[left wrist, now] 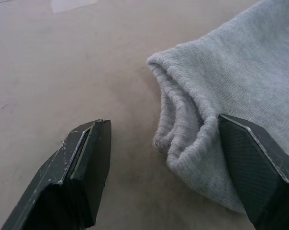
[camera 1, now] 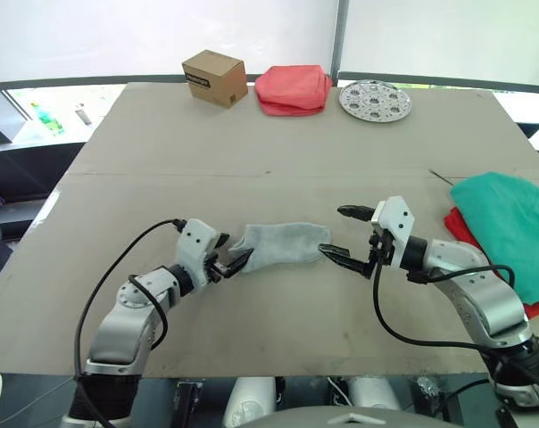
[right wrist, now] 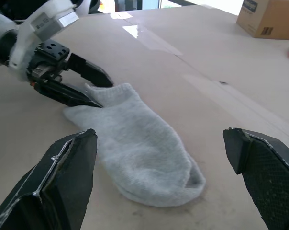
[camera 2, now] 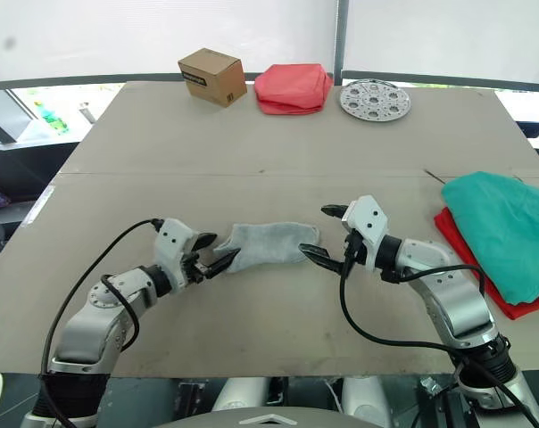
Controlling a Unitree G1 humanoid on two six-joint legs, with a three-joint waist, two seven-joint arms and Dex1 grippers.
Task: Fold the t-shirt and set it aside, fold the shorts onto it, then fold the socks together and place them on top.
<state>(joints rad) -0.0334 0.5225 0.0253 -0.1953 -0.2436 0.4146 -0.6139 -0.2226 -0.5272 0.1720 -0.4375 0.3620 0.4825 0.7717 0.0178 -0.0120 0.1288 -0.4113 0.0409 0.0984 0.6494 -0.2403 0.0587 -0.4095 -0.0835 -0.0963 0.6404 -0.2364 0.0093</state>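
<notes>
The grey socks [camera 1: 278, 245] lie stacked flat at the middle of the table. My left gripper [camera 1: 234, 253] is open at their left end, with the layered cuff [left wrist: 183, 110] between its fingers [left wrist: 82, 167]. One finger rests over the knit and the other is on bare table. My right gripper [camera 1: 334, 232] is open at the socks' right end, its fingertips spread wide just off the toe [right wrist: 183, 182]. The teal shorts [camera 1: 510, 223] lie folded at the right edge on top of the red t-shirt [camera 1: 460, 230], which shows as a strip beneath them.
Along the far edge stand a cardboard box [camera 1: 214, 78], a folded salmon-pink cloth [camera 1: 293, 89] and a perforated metal disc [camera 1: 375, 100]. A seam crosses the table [camera 1: 162, 178] behind the socks.
</notes>
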